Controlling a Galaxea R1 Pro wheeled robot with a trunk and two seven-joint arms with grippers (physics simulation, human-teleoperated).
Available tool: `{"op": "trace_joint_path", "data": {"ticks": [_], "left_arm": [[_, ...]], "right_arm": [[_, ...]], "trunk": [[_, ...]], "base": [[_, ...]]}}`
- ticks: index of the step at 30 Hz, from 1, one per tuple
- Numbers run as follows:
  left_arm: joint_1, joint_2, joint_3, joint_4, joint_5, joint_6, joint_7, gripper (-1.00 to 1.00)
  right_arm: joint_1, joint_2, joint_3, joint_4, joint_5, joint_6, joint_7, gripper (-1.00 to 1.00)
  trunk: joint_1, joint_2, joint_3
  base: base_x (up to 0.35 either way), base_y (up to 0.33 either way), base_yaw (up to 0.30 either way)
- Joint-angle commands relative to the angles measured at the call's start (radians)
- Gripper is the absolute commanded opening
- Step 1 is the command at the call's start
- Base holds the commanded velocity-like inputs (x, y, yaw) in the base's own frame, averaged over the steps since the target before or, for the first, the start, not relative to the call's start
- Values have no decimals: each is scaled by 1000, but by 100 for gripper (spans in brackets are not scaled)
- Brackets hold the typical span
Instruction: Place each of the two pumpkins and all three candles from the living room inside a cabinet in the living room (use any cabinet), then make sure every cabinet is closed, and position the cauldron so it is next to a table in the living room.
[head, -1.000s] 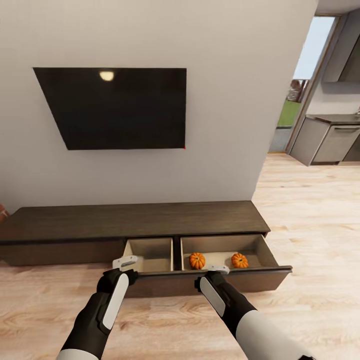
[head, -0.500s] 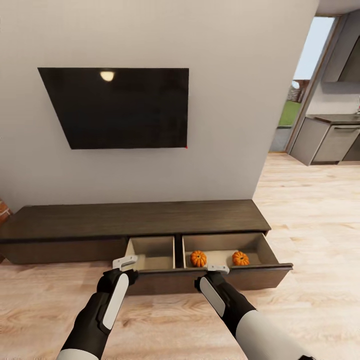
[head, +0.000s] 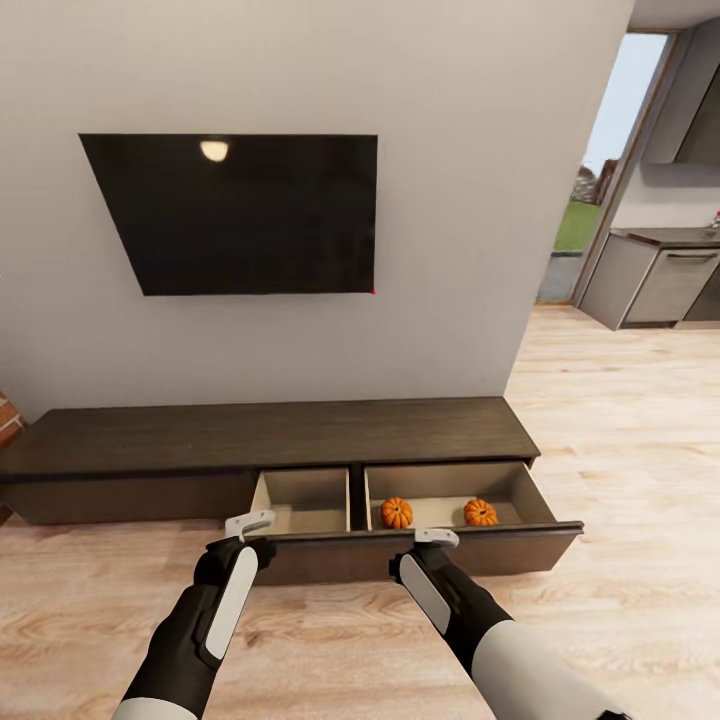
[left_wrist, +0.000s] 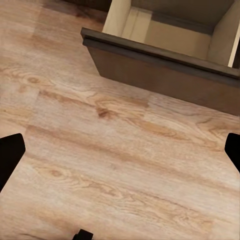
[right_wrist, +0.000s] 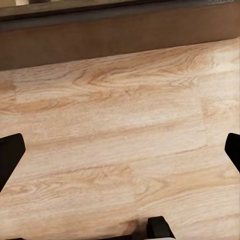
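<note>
The long dark brown cabinet (head: 270, 437) stands against the wall with one wide drawer (head: 420, 550) pulled out. Two orange pumpkins (head: 397, 512) (head: 480, 512) lie in the drawer's right compartment, and the left compartment holds nothing. My left gripper (head: 250, 523) hangs open just in front of the drawer's left part. My right gripper (head: 437, 538) is open before the drawer front, near the first pumpkin. In the wrist views both grippers (left_wrist: 120, 152) (right_wrist: 120, 150) point down at wood floor beside the drawer front (left_wrist: 160, 70) (right_wrist: 120, 35). The candles, cauldron and table are out of view.
A black TV (head: 240, 212) hangs on the wall above the cabinet. At the right a doorway (head: 600, 180) leads to grey kitchen cupboards (head: 660, 285). Light wood floor (head: 620, 420) stretches right of the cabinet and under my arms. A bit of brick (head: 6, 418) shows at the left edge.
The whole picture has shifted a little: the cabinet and drawer sit slightly higher and the TV further right, so the camera has moved. Both arms hold the same pose.
</note>
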Motion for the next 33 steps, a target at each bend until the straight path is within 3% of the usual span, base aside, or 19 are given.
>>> {"op": "trace_joint_path", "data": {"ticks": [1, 19, 25, 29, 33], "left_arm": [[0, 0, 0, 0, 0, -1, 0, 100], [1, -1, -14, 4, -1, -6, -2, 100], [1, 0, -16, 15, -3, -8, -2, 100], [1, 0, -17, 30, -6, -43, -3, 100], [0, 0, -19, 98, -11, -117, -3, 100]], "right_arm": [[0, 0, 1, 0, 1, -2, 0, 100], [0, 2, 6, 1, 5, -27, 1, 100], [0, 1, 7, 3, 6, -96, 8, 100], [1, 2, 10, 7, 7, -127, 17, 100], [1, 0, 53, 10, 8, -135, 47, 100]], "trunk": [[4, -7, -3], [73, -133, -60], [96, -175, -78], [111, -203, -91], [127, -231, -104]], "base": [[-1, 0, 0], [0, 0, 0], [0, 0, 0], [0, 0, 0], [0, 0, 0]]}}
